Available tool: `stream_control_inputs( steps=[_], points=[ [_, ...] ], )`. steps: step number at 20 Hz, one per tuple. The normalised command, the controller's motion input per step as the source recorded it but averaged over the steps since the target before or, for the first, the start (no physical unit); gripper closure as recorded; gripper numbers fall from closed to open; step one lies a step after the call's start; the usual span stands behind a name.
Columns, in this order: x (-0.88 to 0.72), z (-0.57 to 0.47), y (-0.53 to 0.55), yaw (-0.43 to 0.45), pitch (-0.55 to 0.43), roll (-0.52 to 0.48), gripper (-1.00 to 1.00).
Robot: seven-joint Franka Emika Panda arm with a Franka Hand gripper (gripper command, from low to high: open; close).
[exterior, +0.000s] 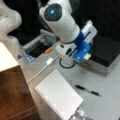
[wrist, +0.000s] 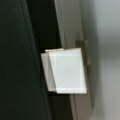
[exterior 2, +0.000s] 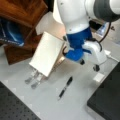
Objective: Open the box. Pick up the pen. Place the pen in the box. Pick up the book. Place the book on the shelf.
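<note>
The box (exterior: 107, 50) stands closed at a front view's right, black lid down; its corner also shows in the other one (exterior 2: 107, 100). Its white latch tab (wrist: 67, 71) shows in the middle of the wrist view. My gripper (exterior 2: 89, 65) hangs just above the tab (exterior 2: 98, 77), its two dark fingertips apart and holding nothing. The blue and white hand hides the fingers in the other front view. The black pen (exterior: 87, 90) (exterior 2: 65, 87) lies on the table between box and book. The white spiral book (exterior: 58, 96) (exterior 2: 46, 53) lies next to the reddish-brown shelf (exterior: 12, 95) (exterior 2: 22, 15).
A white cable (exterior: 42, 70) runs across the table behind the book, and a small orange object (exterior: 48, 50) lies near a grey open tray (exterior: 37, 46). Metal clips (exterior 2: 33, 80) sit at the book's corner. A blue item (exterior 2: 10, 32) rests inside the shelf.
</note>
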Motion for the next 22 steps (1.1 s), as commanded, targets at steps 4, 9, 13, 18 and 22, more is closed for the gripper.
stream_control_inputs(
  steps=[4,9,13,18,22],
  points=[
    [-0.03,-0.24,-0.02,0.018,-0.175,0.329,-1.00],
    [-0.08,-0.25,-0.04,-0.008,-0.179,0.318,-1.00],
    [-0.15,-0.17,0.01,-0.008,-0.147,0.340,-1.00],
    [-0.16,-0.16,0.04,-0.017,-0.134,0.332,-1.00],
    [-0.14,-0.22,0.04,-0.030,-0.111,0.322,-1.00]
  ],
)
